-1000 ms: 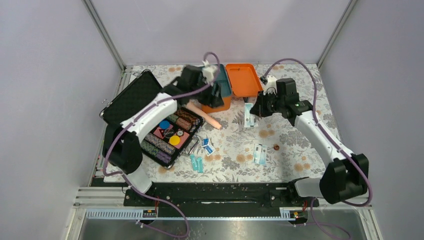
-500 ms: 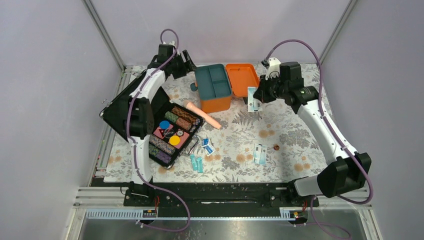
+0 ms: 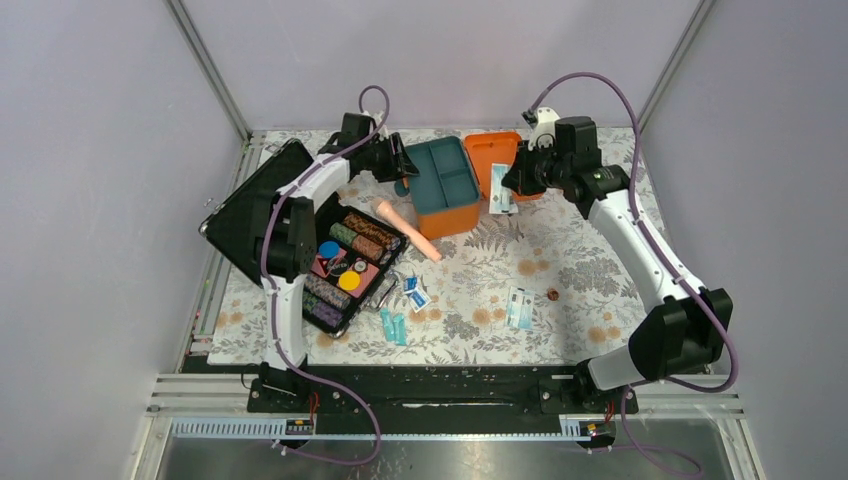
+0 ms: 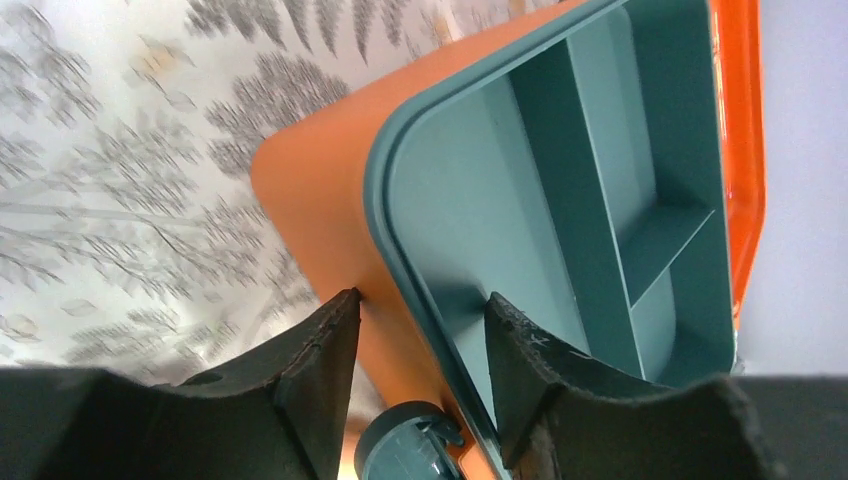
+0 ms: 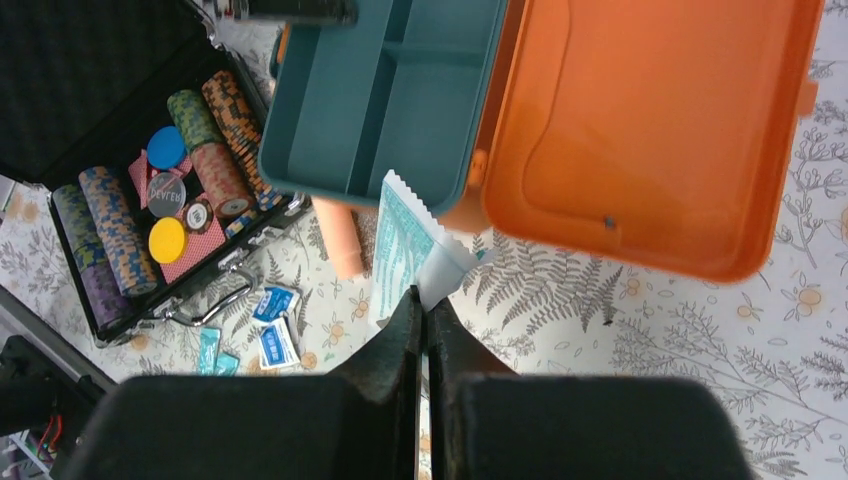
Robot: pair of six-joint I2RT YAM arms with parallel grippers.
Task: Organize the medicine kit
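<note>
The medicine kit stands open at the back centre: an orange box with a dark teal divided tray and its orange lid laid back to the right. My left gripper straddles the kit's left wall, with one finger outside and one inside the tray, but is still part open. My right gripper is shut on a teal-and-white packet and holds it in the air just right of the tray, in front of the lid.
An open black case of striped chip stacks lies at the left. A peach tube lies in front of the kit. Blue sachets, teal sachets, another packet and a small brown item lie on the floral cloth.
My left gripper has come from the back left corner onto the kit's left wall, and the kit has shifted right and turned. My right gripper has carried the packet up beside the lid.
</note>
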